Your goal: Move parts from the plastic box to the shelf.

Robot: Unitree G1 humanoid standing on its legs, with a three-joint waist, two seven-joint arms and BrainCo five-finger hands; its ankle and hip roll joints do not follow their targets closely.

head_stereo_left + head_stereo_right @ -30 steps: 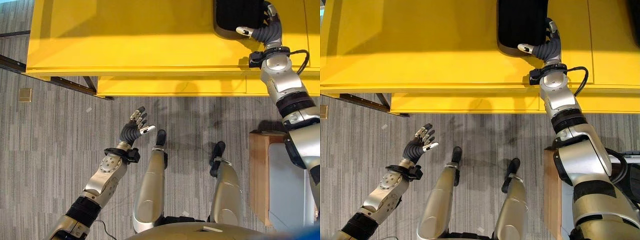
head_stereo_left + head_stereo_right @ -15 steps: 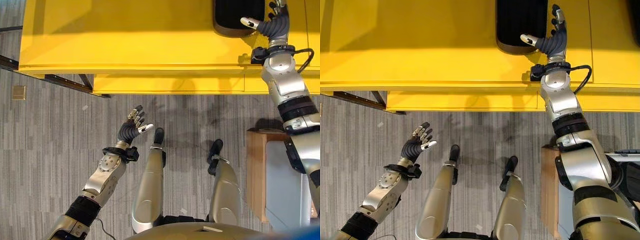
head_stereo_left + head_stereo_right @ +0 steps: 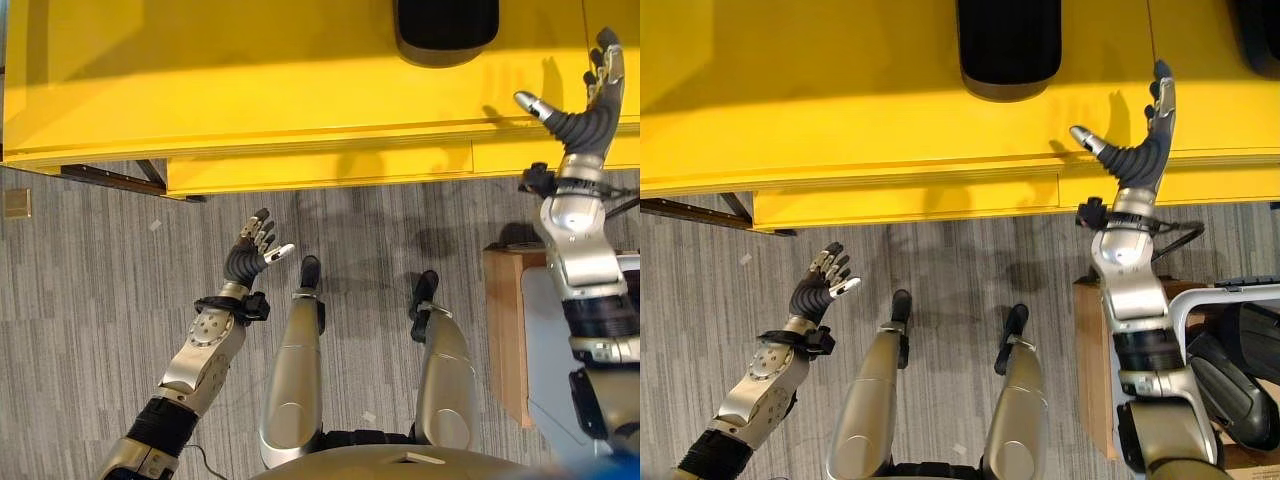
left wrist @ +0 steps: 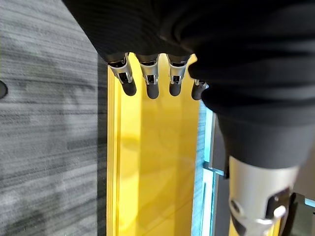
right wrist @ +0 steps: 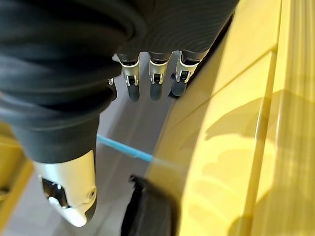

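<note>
1. The yellow shelf [image 3: 250,90] runs across the far side of the scene, above grey striped carpet [image 3: 90,300]; everything below is placed against it.
2. A black ribbed part [image 3: 1008,45] lies on top of the yellow shelf, toward its right half, with its rounded end pointing to the shelf's front edge. No hand touches it.
3. The right hand [image 3: 1137,150] is held up at the shelf's front edge, to the right of the black ribbed part and apart from it. Its fingers are straight and spread, the thumb stuck out toward the part, and it holds nothing.
4. The left hand [image 3: 250,258] hangs over the carpet, in front of the shelf and well clear of it. Its fingers are loosely extended and it is empty.
5. A wooden stand [image 3: 505,340] sits on the carpet in front of the shelf's right end, with a pale grey plastic box [image 3: 545,370] on it.
6. More dark parts [image 3: 1230,385] lie inside that box, beside the right arm.
</note>
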